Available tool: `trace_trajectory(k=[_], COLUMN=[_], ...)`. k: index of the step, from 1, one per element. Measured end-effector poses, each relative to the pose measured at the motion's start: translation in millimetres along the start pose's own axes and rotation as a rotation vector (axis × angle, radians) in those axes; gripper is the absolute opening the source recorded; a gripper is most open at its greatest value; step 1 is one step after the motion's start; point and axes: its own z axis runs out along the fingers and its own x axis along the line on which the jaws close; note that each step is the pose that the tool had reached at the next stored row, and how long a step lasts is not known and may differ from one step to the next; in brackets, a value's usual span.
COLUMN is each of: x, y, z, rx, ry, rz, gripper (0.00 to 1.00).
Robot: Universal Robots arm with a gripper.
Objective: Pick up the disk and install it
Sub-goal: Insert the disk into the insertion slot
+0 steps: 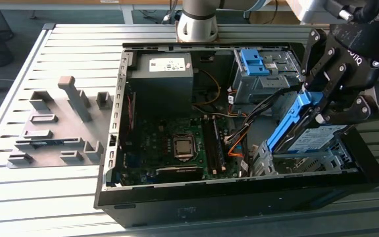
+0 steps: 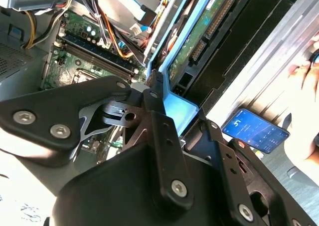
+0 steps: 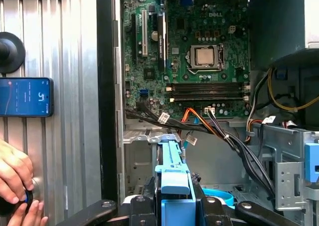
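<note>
My hand [image 1: 318,116] is clamped on the disk [image 1: 311,140], the fingers pressing its blue carrier frame from both sides, as the first wrist view shows from close up [image 3: 172,178]. I hold the disk tilted on edge inside the open computer case [image 1: 209,202], at the exterior view's right, with its lower end down at the metal drive cage [image 1: 301,163]; I cannot tell whether it touches the cage. In the second wrist view the disk's green circuit-board side [image 2: 207,31] faces the camera. The motherboard [image 1: 156,143] lies in the middle of the case floor. The grey power-supply box [image 1: 162,81] sits in the far corner beyond it. A blue bracket [image 1: 252,61] rests in the upper bay, behind my hand. The case stands on a slatted metal surface [image 1: 64,49]. A grey fixture [image 1: 51,131] lies on that surface, right beside the case at the exterior view's left. Just outside the case wall a phone [image 3: 26,96] lies on the slats with its screen lit, and a person's fingers [image 3: 15,183] rest near it.
</note>
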Motion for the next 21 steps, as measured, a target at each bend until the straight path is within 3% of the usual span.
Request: trace_trajectory(k=[14,15,21], x=[0.0,0.0,0.1], y=[0.0,0.0,0.0], z=[2.7,3.4,14.2], rx=[0.0000,0.0001,0.0000], ry=[0.0000,0.0001,0.0000], rz=[0.000,0.000,0.000], gripper=[0.38,0.44,0.44])
